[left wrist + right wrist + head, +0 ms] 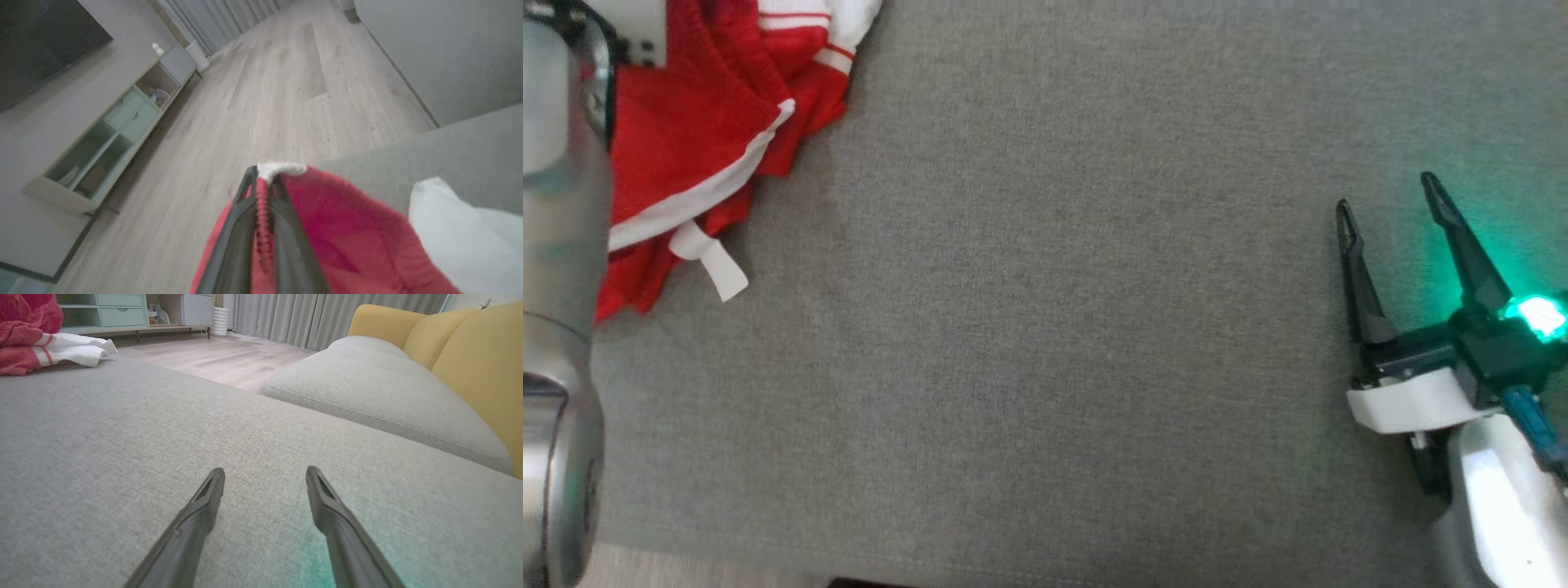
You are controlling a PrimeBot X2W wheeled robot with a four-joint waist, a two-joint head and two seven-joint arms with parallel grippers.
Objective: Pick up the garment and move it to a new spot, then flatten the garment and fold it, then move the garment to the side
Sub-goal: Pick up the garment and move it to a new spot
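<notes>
Overhead, head view: garment [694, 147] bunched at the upper left of the cushion [1045, 367], well apart from the right gripper [1386, 191], whose jaws are wide and empty. Left wrist view: left gripper [264, 179] pinched closed on the garment's red edge. Right wrist view: garment far beyond the parted fingers.

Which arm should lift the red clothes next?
The left arm: its jaws are shut on an edge of the red garment. The right arm has open jaws, far off across the grey cushion.
</notes>
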